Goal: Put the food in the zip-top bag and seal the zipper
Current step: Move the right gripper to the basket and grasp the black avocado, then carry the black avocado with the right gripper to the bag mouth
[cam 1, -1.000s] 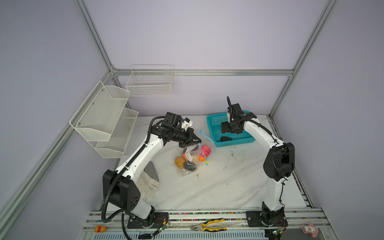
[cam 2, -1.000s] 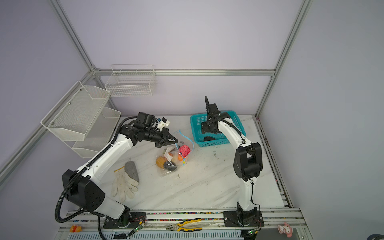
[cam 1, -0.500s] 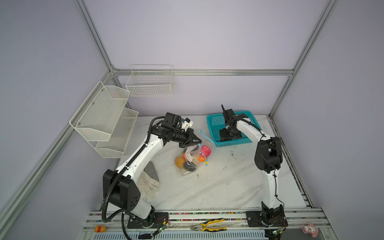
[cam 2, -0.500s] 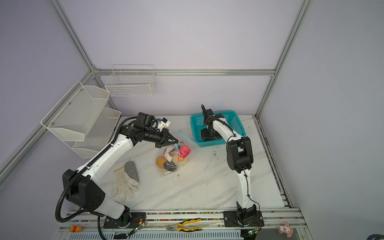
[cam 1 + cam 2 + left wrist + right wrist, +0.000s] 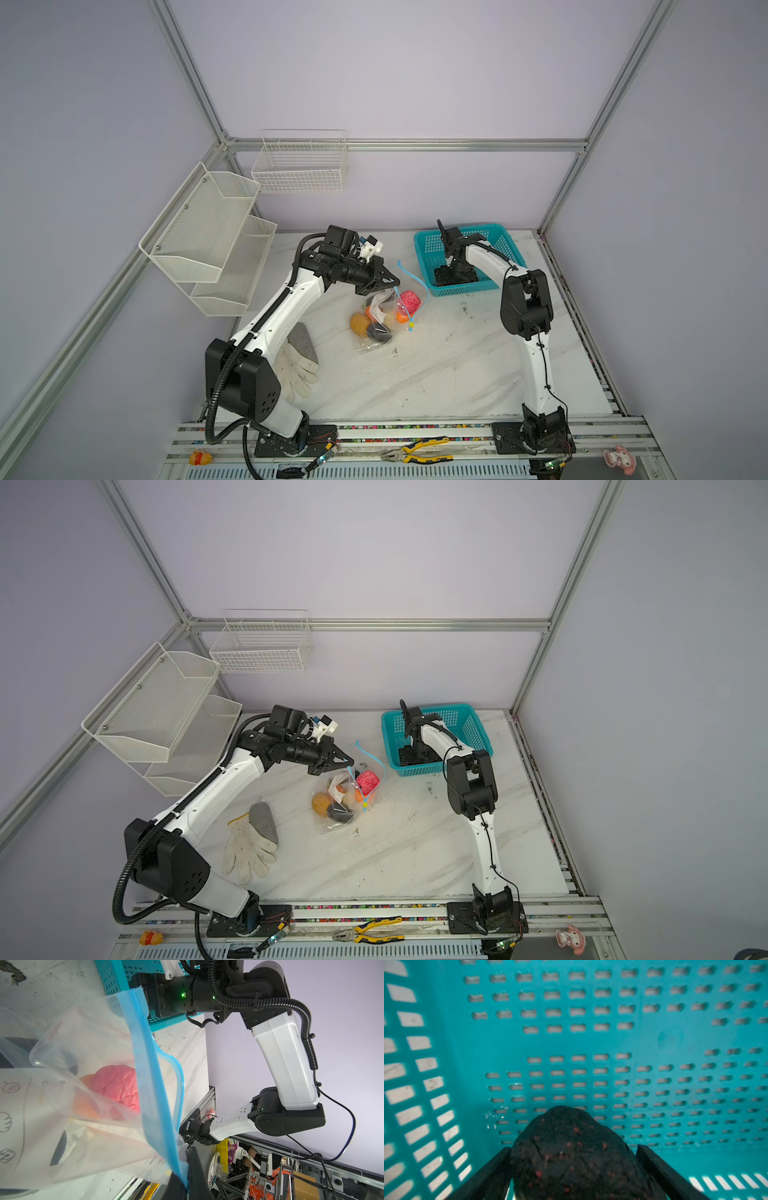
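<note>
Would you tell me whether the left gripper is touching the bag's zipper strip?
Touching. The left wrist view shows the light-blue zipper running down into the shut left gripper, pinched there.

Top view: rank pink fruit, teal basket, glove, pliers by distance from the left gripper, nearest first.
1. Pink fruit, in the bag beside the left gripper.
2. Teal basket, back right.
3. Glove, by the left arm's base.
4. Pliers, on the front rail.
</note>
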Motion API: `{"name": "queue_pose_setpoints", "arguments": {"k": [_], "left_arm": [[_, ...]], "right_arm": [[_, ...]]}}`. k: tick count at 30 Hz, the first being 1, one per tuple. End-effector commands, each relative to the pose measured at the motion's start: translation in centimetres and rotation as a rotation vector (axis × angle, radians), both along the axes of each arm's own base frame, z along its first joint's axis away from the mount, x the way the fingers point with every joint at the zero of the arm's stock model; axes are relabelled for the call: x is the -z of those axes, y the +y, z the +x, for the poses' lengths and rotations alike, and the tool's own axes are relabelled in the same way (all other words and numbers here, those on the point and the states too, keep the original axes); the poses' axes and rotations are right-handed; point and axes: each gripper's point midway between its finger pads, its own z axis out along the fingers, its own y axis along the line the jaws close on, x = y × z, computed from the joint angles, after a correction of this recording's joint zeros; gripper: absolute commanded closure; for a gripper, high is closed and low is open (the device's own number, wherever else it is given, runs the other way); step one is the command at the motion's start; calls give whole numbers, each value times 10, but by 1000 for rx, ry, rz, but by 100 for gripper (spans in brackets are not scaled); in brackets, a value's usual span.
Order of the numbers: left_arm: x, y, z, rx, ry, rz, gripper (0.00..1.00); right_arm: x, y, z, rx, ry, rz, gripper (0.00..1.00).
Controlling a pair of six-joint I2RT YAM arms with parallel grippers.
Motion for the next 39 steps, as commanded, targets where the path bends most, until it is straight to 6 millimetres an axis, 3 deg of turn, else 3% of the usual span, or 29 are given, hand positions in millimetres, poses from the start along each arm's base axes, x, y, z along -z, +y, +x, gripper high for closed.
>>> {"name": "queue_pose_setpoints", "arguments": {"k": [1, 9, 24, 33, 39], "left_arm": [[3, -1, 0, 26, -13, -25, 100], [4, -1, 2, 23, -10, -24, 100], [6, 2, 3, 3, -4, -11, 100], [1, 2, 5, -9, -9, -12, 100], [4, 3, 4, -17, 2, -8, 100]], "right_arm": [[5, 0, 3, -9, 7, 6, 5], [-7, -1, 11, 6, -32, 22, 19], [-59, 1, 34, 34, -169, 80, 26], [-123, 6, 31, 29, -313, 173, 28], [-158, 7, 10, 10, -379, 236, 28]]}}
